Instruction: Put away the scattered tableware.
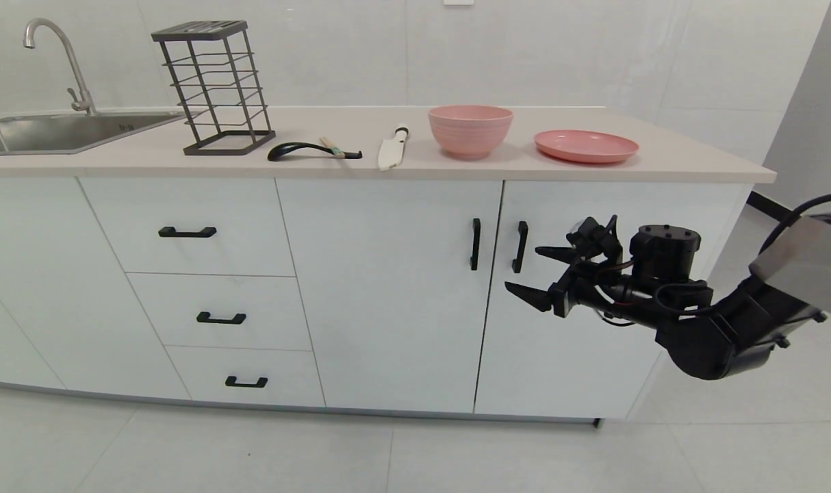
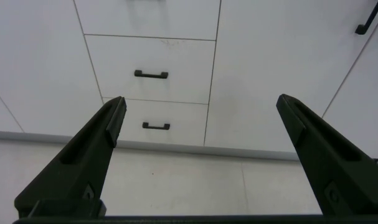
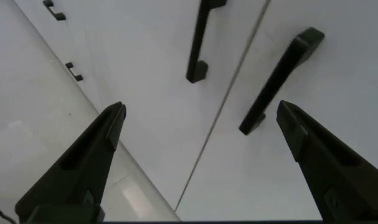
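A pale counter (image 1: 662, 164) runs along the wall, with a steel sink (image 1: 59, 131) set into its left end and a tap (image 1: 63, 58) behind it. Just right of the sink a black wire rack (image 1: 217, 89) stands upright. Next comes a black spoon (image 1: 296, 149), with a short wooden-handled piece (image 1: 332, 146) touching its handle end. Further right lie a white knife (image 1: 393, 148), a pink bowl (image 1: 470, 130) standing upright, and a pink plate (image 1: 586, 145) near the right end.
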Available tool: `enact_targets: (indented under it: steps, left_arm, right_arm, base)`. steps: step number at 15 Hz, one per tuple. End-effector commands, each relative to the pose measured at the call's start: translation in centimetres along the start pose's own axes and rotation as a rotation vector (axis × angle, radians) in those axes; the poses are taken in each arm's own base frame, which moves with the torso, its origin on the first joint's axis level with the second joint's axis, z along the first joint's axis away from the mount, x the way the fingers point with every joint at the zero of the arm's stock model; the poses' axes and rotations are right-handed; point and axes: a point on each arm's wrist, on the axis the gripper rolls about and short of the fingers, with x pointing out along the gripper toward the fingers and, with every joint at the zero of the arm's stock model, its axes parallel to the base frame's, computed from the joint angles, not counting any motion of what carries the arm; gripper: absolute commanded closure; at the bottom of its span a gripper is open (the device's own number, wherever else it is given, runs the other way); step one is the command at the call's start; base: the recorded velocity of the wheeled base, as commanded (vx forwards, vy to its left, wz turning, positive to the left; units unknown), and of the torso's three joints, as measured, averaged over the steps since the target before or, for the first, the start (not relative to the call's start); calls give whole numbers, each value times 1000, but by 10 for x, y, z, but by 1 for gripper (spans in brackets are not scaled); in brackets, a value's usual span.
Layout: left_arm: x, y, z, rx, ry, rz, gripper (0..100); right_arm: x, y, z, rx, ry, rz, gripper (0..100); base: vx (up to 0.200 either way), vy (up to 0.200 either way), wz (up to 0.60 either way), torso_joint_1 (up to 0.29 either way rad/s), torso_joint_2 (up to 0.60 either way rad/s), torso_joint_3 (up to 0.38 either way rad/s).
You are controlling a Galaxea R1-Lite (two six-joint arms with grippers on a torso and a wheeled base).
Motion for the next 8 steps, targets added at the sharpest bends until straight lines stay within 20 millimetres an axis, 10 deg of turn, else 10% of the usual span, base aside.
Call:
enact_targets:
  steps: [1,8]
  left_arm:
    - [0,0,0,6,3,-1,0]
    - [0,0,0,4,3,-1,0]
  right_arm:
    - [16,-6,-13,4,6,5,0]
    - [22,-10,-3,-21,-32,3,0]
  base:
    - [0,0,0,0,0,0]
    - [0,0,0,0,0,0]
